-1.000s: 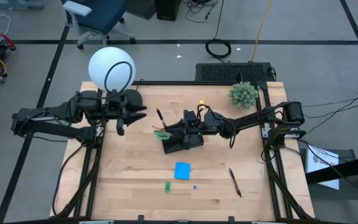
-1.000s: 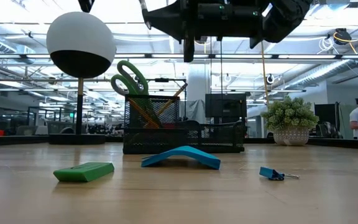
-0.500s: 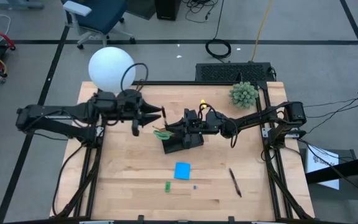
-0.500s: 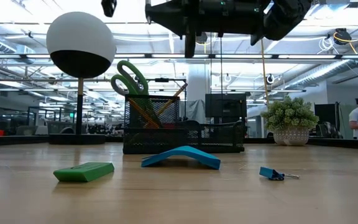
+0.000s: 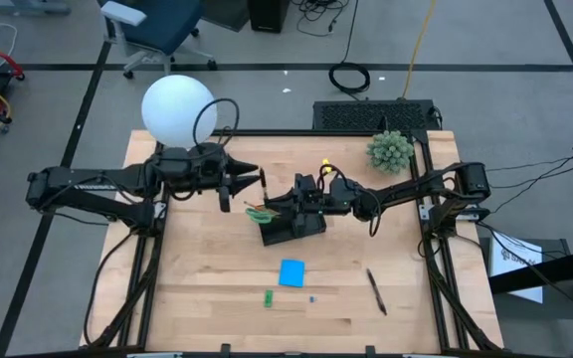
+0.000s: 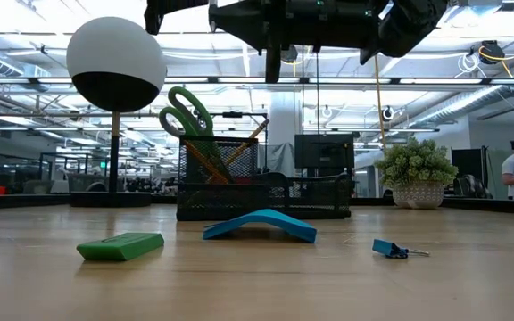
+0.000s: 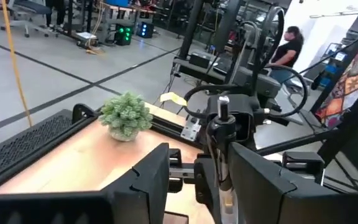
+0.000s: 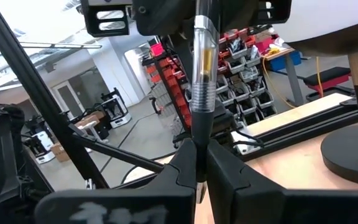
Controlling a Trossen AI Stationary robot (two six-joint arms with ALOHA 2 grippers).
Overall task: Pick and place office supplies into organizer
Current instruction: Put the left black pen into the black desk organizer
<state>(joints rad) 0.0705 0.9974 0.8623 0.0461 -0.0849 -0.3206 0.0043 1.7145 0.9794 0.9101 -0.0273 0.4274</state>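
My right gripper is shut on a clear-barrelled pen and holds it up in the air beside the black mesh organizer. My left gripper is open. It has reached in from the left, and its fingers stop just short of the pen. Green-handled scissors and pencils stand in the organizer. On the table lie a blue note pad, a green piece and a black pen. My right gripper pinches the lower part of the pen's barrel between its two fingertips. The fingers come in about level from the table's right and lie across the pen. The pen stands upright above the fingers, clear of the table.
A white globe lamp stands at the far left corner. A fuzzy green plant sits at the far right. A small blue clip lies near the note pad. Bare wood shows along the near half of the table.
My left gripper has gone toward the table's right, up to the pen that my right gripper holds. Most of that travel came early in the second. Its fingers stay open and now point at the pen from just short of it. The pen's top has shifted a little to the right.
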